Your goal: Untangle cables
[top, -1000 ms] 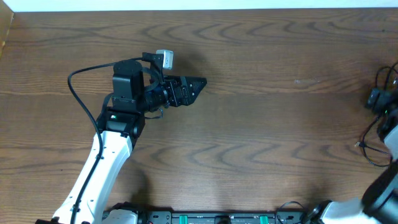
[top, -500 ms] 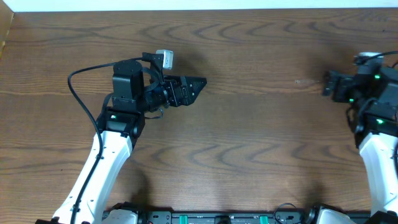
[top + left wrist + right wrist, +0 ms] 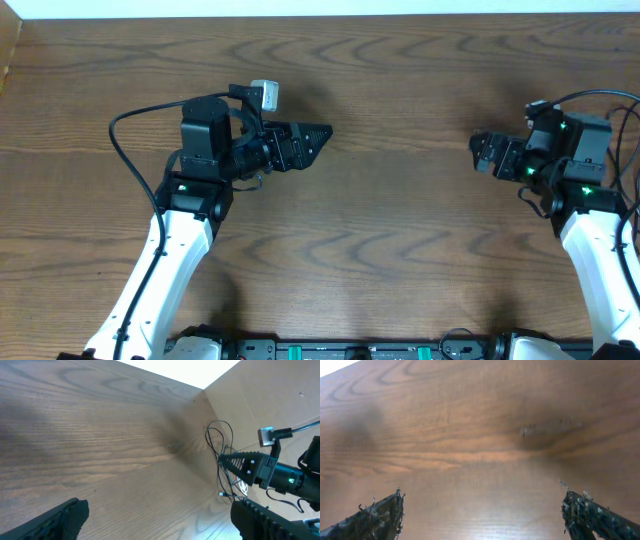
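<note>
The cables (image 3: 220,455) show in the left wrist and overhead views, as thin black loops at the table's far end. A small plug end (image 3: 220,494) and a white loop (image 3: 243,488) lie among them, around my right arm (image 3: 270,472). In the overhead view they show in part at the right edge, beside that arm. My left gripper (image 3: 312,136) is open and empty over bare wood left of centre; its fingers frame the left wrist view (image 3: 160,522). My right gripper (image 3: 481,152) is open and empty over bare wood at the right, points left, and shows in the right wrist view (image 3: 482,515).
A thick black wire (image 3: 125,160) loops off my left arm, and another (image 3: 590,96) arches over my right arm. A pale board (image 3: 260,400) stands past the table's far end in the left wrist view. A white strip (image 3: 320,8) runs along the table's back edge.
My right arm has swung in from the right edge toward the table's middle, its gripper now pointing left. The left arm has not moved.
</note>
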You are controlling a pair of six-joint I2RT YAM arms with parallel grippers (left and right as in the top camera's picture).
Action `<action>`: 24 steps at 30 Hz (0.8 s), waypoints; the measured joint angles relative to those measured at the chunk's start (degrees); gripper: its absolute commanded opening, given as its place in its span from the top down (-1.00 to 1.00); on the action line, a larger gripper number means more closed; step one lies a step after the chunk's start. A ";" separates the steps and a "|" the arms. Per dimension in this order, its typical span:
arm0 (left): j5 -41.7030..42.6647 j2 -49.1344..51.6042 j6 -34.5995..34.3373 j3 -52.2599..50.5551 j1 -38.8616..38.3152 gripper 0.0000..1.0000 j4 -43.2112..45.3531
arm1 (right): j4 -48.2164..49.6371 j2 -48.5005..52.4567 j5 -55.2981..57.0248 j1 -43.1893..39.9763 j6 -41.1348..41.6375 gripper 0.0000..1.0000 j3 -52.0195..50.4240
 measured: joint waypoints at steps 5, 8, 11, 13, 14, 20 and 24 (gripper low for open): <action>0.00 0.00 -0.02 0.00 0.00 -0.91 0.00 | -0.55 0.17 -0.22 0.00 0.22 -0.98 0.00; 0.00 0.00 -0.02 0.00 0.00 -0.91 0.00 | -0.55 0.17 -0.24 0.00 0.22 -0.98 0.00; 0.02 0.00 -0.02 0.00 0.00 -0.91 0.00 | -0.55 0.17 -0.24 0.00 0.22 -0.99 0.00; 0.02 0.00 0.00 0.00 0.00 -0.91 0.00 | -0.55 0.17 -0.24 0.00 0.22 -0.98 0.00; 0.02 0.00 -0.02 0.00 0.00 -0.91 0.00 | -0.52 0.17 -0.24 0.00 0.22 -0.99 0.00; 0.02 0.00 -0.02 0.00 0.00 -0.91 0.00 | -0.55 0.17 -0.24 0.00 0.22 -0.99 0.00; 0.00 0.00 -0.02 0.00 0.00 -0.91 0.00 | -0.55 0.17 -0.24 0.00 0.22 -0.99 0.00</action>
